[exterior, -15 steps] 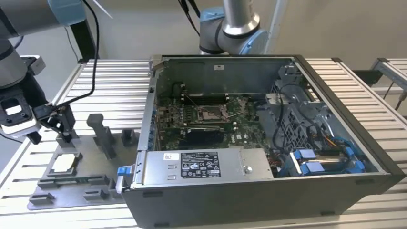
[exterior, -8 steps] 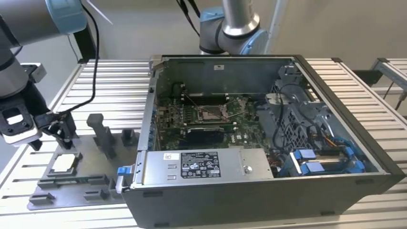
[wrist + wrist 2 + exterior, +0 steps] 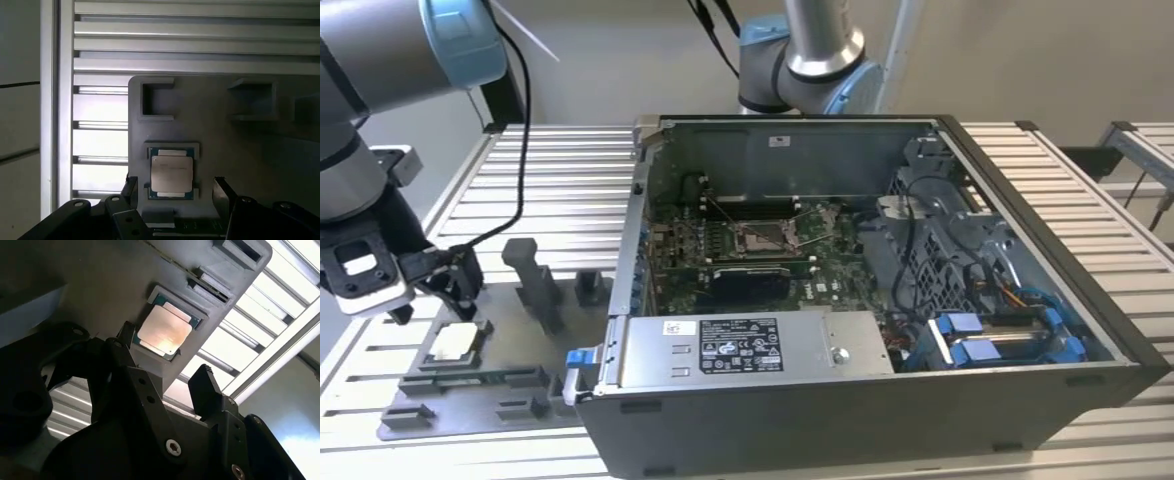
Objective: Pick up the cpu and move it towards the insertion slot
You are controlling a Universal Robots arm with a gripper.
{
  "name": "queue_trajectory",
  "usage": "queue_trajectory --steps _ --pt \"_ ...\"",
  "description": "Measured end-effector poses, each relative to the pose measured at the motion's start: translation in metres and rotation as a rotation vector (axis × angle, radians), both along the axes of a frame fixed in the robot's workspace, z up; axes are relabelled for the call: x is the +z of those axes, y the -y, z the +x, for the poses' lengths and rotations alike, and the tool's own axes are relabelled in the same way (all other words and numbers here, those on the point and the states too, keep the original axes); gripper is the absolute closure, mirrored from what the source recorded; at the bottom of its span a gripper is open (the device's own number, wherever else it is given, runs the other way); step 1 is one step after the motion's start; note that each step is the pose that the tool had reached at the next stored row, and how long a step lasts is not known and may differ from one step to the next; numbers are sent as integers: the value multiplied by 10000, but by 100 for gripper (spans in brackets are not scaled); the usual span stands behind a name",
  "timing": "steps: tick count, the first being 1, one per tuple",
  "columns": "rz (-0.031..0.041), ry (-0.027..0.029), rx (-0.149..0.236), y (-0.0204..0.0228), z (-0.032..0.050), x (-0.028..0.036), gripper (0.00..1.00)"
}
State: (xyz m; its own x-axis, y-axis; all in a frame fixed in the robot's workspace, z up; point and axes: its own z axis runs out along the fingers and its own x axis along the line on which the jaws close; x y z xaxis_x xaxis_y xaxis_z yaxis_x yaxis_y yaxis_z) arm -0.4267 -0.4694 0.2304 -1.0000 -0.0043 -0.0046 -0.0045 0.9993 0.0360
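Ribbed aluminium slats form the table (image 3: 1067, 190), pale and shiny with long straight grooves. On it, at 8 o'clock in the exterior view, lies a flat grey matte plate (image 3: 467, 395) with moulded square pockets and upright blocks. The cpu (image 3: 455, 343) sits flat in one shallow pocket of this plate; it is a small square with a smooth silvery metal top and a thin dark-green rim, as both wrist views show. The black gripper (image 3: 434, 312) hangs just above it. Its two angular fingers (image 3: 221, 192) are spread wide, one on each side of the cpu, and they do not touch it. At the centre stands an open dark metal case (image 3: 854, 420). Inside it, near 12 o'clock of the green board, is the slot (image 3: 761, 236), a square shiny frame, well apart from the cpu.
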Motion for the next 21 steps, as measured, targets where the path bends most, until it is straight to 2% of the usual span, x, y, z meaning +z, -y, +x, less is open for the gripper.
queue_trajectory --steps 13,21 --pt "0 36 23 -1 -1 -235 0" --pt "0 48 86 0 -11 -328 0"
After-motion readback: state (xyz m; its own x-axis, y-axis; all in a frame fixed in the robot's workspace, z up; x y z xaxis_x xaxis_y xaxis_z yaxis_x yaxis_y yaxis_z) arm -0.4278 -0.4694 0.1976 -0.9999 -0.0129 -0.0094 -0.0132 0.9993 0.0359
